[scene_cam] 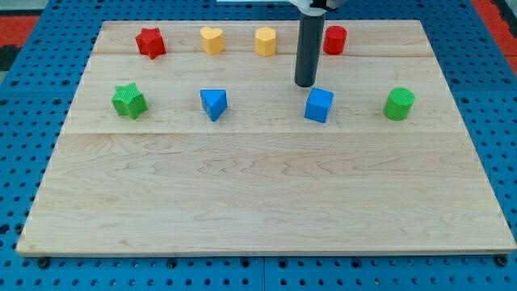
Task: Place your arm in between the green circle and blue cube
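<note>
Board (258,186): pale wood with fine grain, made of long planks joined side by side; it lies on a blue perforated surface (24,97).
Rod: a straight dark cylinder, smooth and matte, coming down from the top of the view; its upper end meets a light grey fitting.
Tip (305,85): it carries no jaws and holds nothing; it stands just beyond the blue cube, a little to its left, very close, but contact cannot be judged.
Blue cube (319,105): solid blue with flat faces, turned slightly, in the nearer row, right of centre.
Green circle (398,104): a short green cylinder with fine ridges on the surface, at the right end of the nearer row, well apart from the blue cube.
Blue triangle (213,103): a wedge-like block, left of centre in the nearer row.
Green star (128,100): a ridged texture, at the left end of the nearer row.
Red star (150,42): at the left end of the far row.
Yellow heart (212,39): right of the red star in the far row.
Yellow block (266,40): a hexagonal prism.
Red cylinder (335,39): in the far row, just right of the rod.
</note>
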{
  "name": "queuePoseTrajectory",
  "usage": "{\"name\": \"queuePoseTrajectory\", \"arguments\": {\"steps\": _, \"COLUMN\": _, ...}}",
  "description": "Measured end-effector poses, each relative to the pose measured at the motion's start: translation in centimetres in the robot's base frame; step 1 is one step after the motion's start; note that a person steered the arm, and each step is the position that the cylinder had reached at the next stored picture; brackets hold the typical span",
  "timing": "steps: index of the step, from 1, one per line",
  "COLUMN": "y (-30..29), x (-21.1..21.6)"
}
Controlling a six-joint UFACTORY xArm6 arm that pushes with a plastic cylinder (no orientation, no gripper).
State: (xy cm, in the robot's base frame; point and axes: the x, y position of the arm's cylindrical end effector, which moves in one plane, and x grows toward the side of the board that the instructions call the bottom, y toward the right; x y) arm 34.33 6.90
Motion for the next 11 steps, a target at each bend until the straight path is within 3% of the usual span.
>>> {"name": "queuePoseTrajectory", "arguments": {"steps": 6, "y": -0.2, "x": -0.2}}
{"name": "queuePoseTrajectory", "arguments": {"steps": 7, "y": 3.5, "x": -0.2}}
{"name": "queuePoseTrajectory", "arguments": {"steps": 8, "y": 7.4, "x": 4.4}}
{"name": "queuePoseTrajectory", "arguments": {"steps": 9, "y": 7.6, "x": 7.1}}
{"name": "queuePoseTrajectory", "arguments": {"steps": 10, "y": 6.3, "x": 3.4}}
{"name": "queuePoseTrajectory", "arguments": {"steps": 11, "y": 11.7, "x": 1.4}}
